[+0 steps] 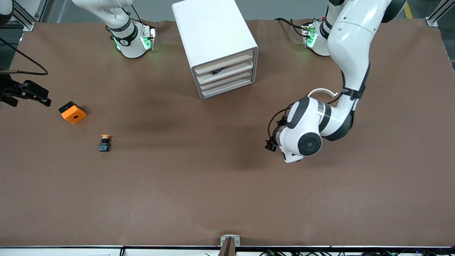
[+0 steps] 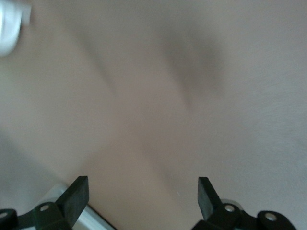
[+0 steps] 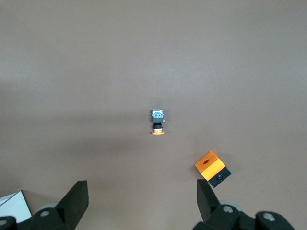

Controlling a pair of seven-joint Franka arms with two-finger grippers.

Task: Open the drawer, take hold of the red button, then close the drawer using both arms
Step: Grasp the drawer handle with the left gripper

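Yellow-capped button: one, lying on its side on the brown table, nearest the front camera of the loose items, toward the right arm's end; also in the right wrist view.
Orange block: one, black far end, a hole in its top face, farther from the camera than that button and near it.
Cabinet: one white box, between the two bases.
Drawers: four, stacked alike, beige front edges, all pushed in; the second from the top shows a small dark item above its edge, too small to identify.
Red-capped button: cannot tell where it is.
Left gripper: fingers spread wide, nothing between them, over bare table; in the front view the wrist hides it.
Left arm: folded at the elbow, wrist low toward its own end.
Right gripper: parted and empty, high over the two loose items.
Right arm: one, mostly out of frame.
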